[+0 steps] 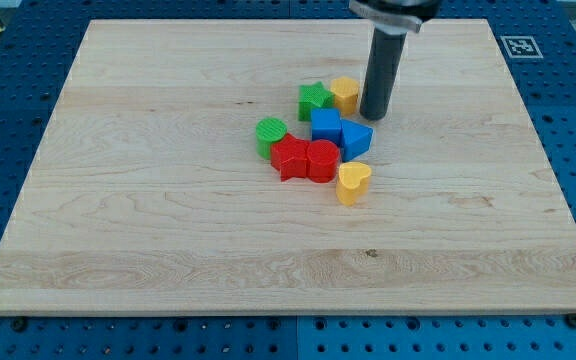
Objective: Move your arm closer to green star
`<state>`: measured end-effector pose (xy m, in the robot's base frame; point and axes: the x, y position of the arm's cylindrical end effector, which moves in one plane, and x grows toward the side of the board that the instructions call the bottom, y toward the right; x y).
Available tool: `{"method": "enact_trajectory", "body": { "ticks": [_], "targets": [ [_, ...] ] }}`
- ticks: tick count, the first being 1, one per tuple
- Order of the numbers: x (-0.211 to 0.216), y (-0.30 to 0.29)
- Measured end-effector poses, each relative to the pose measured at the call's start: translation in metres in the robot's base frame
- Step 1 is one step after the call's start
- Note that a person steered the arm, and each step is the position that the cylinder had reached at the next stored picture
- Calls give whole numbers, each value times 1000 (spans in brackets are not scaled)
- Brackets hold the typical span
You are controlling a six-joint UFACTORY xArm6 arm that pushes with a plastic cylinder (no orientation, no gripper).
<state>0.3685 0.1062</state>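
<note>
The green star lies on the wooden board just above the view's centre, at the top left of a cluster of blocks. A yellow block touches its right side. My tip stands just right of the yellow block, about one block's width to the right of the green star. The rod rises from there to the view's top edge.
Below the star lie a blue cube, a blue wedge-like block, a green cylinder, a red star, a red cylinder and a yellow heart. A blue pegboard surrounds the board.
</note>
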Motion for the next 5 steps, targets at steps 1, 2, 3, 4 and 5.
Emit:
{"method": "enact_trajectory", "body": {
  "ticks": [1, 2, 3, 4, 5],
  "targets": [
    [-43, 0],
    [-66, -1],
    [-59, -3],
    [-57, -35],
    [-53, -55]
  ]
}}
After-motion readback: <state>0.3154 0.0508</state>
